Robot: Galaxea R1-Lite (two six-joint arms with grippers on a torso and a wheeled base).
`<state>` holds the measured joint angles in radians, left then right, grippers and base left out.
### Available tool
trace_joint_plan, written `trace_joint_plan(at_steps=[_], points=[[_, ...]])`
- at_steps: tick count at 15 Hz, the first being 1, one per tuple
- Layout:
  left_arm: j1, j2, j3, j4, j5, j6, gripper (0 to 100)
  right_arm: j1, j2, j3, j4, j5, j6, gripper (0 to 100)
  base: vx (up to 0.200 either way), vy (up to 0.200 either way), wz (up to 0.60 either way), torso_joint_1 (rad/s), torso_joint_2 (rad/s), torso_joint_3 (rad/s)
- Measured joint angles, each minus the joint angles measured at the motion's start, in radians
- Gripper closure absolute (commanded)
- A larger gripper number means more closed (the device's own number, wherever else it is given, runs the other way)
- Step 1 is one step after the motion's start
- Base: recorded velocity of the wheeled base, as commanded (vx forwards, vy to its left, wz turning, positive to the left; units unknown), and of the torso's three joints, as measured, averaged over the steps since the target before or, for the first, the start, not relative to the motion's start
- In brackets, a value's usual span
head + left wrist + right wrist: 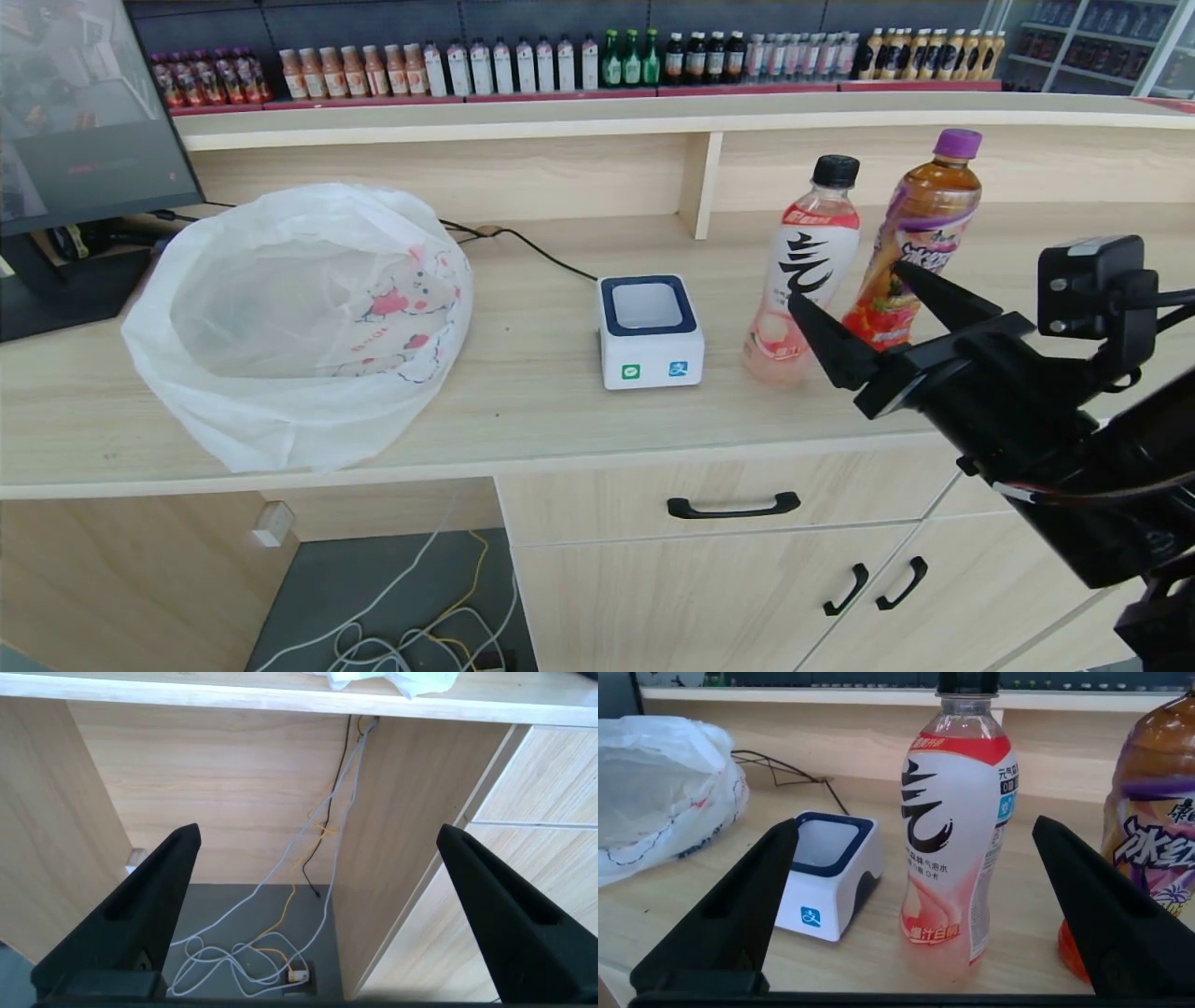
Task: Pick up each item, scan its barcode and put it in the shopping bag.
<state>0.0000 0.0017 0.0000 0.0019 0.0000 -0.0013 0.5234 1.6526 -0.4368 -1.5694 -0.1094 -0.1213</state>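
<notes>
A pink drink bottle with a black cap (805, 271) (957, 821) stands on the wooden counter right of the white barcode scanner (650, 329) (828, 885). A brown tea bottle with a purple cap (920, 233) (1148, 849) stands just right of it. My right gripper (854, 303) is open, level with the two bottles and a little in front of them, holding nothing. The open white shopping bag (299, 317) (663, 784) sits at the counter's left. My left gripper (318, 868) is open below the counter, facing the cabinet recess.
A monitor (84, 112) stands at the back left with a cable (532, 245) running behind the scanner. A raised shelf (653, 117) backs the counter. Drawers with black handles (733, 507) lie below. Loose cables (271, 943) lie on the floor under the counter.
</notes>
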Motion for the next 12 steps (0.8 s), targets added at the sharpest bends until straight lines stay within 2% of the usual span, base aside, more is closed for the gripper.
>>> trace_joint_plan(at_steps=[12], points=[[0.000,0.000,0.000,0.000,0.000,0.000,0,-0.055,0.120,-0.065,0.000,0.002,0.023,0,0.000,0.000,0.00,0.000,0.00,0.000]])
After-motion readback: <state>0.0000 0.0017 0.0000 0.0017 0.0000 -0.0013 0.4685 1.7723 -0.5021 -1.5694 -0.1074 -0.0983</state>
